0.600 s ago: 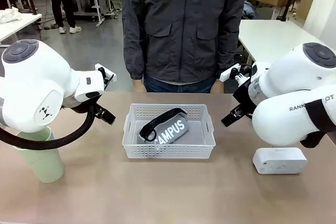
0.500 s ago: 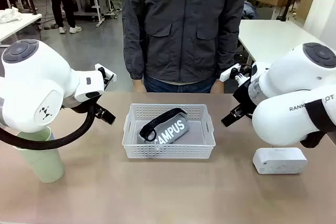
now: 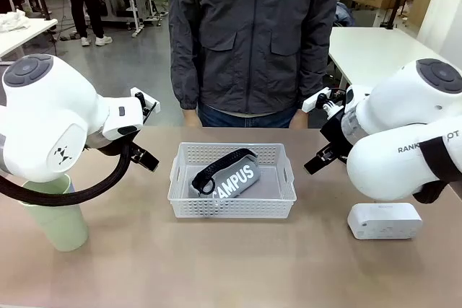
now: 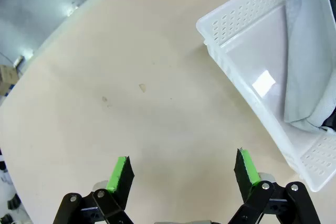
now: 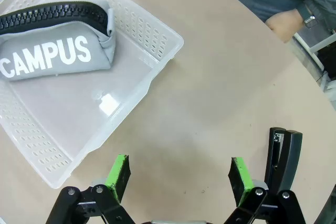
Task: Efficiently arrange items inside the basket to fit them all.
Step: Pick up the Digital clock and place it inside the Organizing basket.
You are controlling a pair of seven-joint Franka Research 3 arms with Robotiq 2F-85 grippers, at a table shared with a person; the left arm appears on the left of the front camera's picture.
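Observation:
The white perforated basket [image 3: 231, 209] sits mid-table with the grey "CAMPUS" pouch [image 3: 229, 177] lying inside it, black strap on top. A pale green cup [image 3: 52, 214] stands upright at the left, partly behind my left arm. At the right lies the white rounded device [image 3: 384, 220]. My left gripper [image 4: 182, 170] hangs open over bare table, the basket [image 4: 237, 72] and pouch [image 4: 310, 61] off to its right. Open too is my right gripper [image 5: 179, 177], over the table beside the basket [image 5: 155, 75] and pouch [image 5: 52, 59], with the black stapler [image 5: 283, 156] just right of its fingers.
A person in a dark jacket [image 3: 253, 34] stands at the far edge, one hand [image 5: 283, 23] near the table edge. Bare tabletop lies in front of the basket and on both sides of it. Other tables stand in the background.

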